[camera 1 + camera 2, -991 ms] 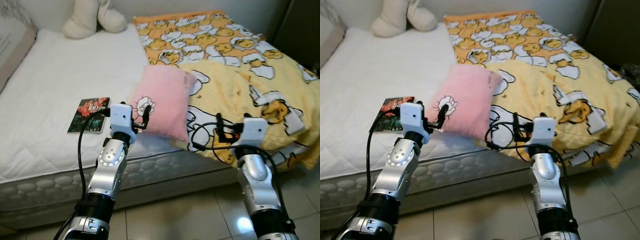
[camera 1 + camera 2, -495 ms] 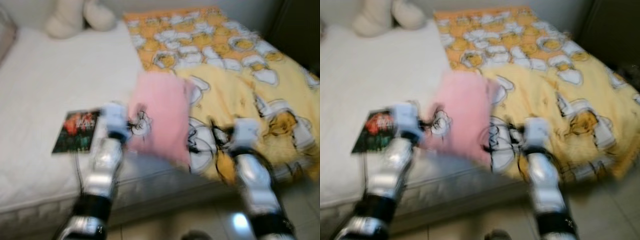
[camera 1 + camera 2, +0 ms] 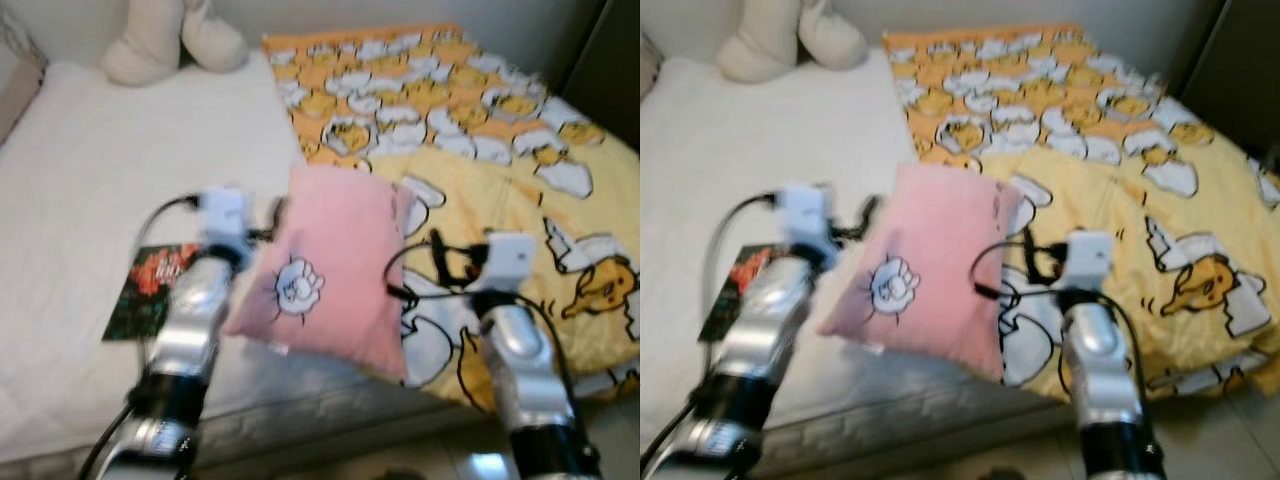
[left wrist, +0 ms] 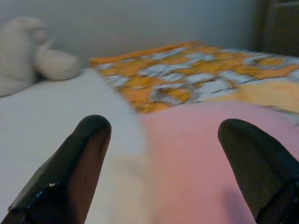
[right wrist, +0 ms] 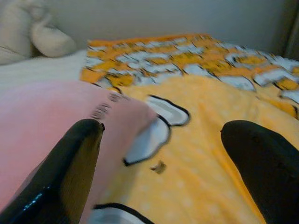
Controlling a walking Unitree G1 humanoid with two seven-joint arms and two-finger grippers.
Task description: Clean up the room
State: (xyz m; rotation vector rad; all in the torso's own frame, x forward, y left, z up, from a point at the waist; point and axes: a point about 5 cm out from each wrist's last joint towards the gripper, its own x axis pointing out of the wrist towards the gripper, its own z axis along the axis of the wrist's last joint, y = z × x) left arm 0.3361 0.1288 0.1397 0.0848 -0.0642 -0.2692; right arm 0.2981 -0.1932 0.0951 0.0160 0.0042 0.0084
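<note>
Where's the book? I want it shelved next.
In the left eye view the book lies on the white mattress near its front edge, just left of the left arm, with the pink pillow beyond.

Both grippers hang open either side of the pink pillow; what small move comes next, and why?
Probably bring both grippers inward onto the pillow. The left gripper is at its one edge, the right gripper at the other over the blanket, both jaws open and empty.

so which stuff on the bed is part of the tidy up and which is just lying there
Likely part of the job:
- pink pillow, lying askew at the bed edge between the two grippers
- yellow egg-print blanket, rumpled
- book on the white mattress

Just lying about:
- cream plush toy at the head of the bed
</note>
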